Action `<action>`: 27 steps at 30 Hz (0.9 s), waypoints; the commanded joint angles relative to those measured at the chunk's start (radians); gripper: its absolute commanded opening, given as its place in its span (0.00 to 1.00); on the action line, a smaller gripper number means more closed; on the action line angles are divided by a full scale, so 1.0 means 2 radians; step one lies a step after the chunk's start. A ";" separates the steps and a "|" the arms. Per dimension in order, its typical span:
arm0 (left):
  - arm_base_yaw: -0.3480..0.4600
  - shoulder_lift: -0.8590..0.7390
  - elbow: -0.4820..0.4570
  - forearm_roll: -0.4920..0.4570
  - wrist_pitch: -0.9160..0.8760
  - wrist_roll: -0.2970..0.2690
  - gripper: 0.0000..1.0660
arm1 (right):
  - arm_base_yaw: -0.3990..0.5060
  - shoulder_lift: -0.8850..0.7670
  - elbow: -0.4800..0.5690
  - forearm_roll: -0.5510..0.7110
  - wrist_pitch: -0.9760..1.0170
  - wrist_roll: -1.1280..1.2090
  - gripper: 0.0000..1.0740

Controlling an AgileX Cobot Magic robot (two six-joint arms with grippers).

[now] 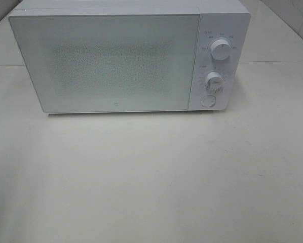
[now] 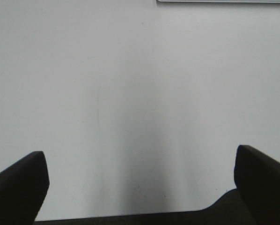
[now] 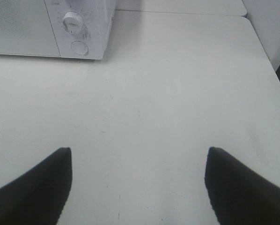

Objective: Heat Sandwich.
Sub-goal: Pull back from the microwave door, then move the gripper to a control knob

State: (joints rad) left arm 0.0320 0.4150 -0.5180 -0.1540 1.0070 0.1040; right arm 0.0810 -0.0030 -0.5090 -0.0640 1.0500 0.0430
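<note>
A white microwave (image 1: 126,58) stands on a pale worktop (image 1: 151,177), and its door (image 1: 106,63) is shut flat against the body. The door's frosted, speckled panel gives no sight of the inside. To the right of the door runs the microwave's control strip. An upper knob (image 1: 221,51) sits above a lower knob (image 1: 215,81), and a round button (image 1: 207,100) lies just beneath them.

The sandwich shows in none of the three views, so where it lies cannot be told.

The left hand (image 2: 141,157) hangs over bare worktop in front of the microwave. Its two dark fingers (image 2: 18,187) are spread wide with nothing between them. A thin pale edge (image 2: 224,1) (likely the microwave's base, though too little shows to be sure) crosses the far side of that view.

The right hand (image 3: 140,152) is also over bare worktop, off the microwave's control-strip side and well apart from it. Its fingers (image 3: 32,192) are parted and grip nothing. Its wrist camera takes in the lower knob, the round button and the corner of the microwave.

Neither hand appears in the high view.
</note>
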 commanded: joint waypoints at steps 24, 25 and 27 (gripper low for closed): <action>0.000 -0.225 0.012 -0.001 0.015 -0.002 0.95 | 0.000 -0.013 0.002 -0.001 -0.005 0.001 0.71; 0.000 -0.224 0.012 -0.001 0.015 -0.001 0.95 | 0.000 -0.013 0.002 -0.001 -0.005 0.001 0.71; 0.000 -0.224 0.012 -0.001 0.015 -0.001 0.95 | 0.000 -0.013 0.002 -0.001 -0.005 0.001 0.71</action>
State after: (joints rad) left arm 0.0320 -0.0030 -0.4980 -0.1540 1.0370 0.1040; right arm 0.0810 -0.0030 -0.5090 -0.0640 1.0500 0.0440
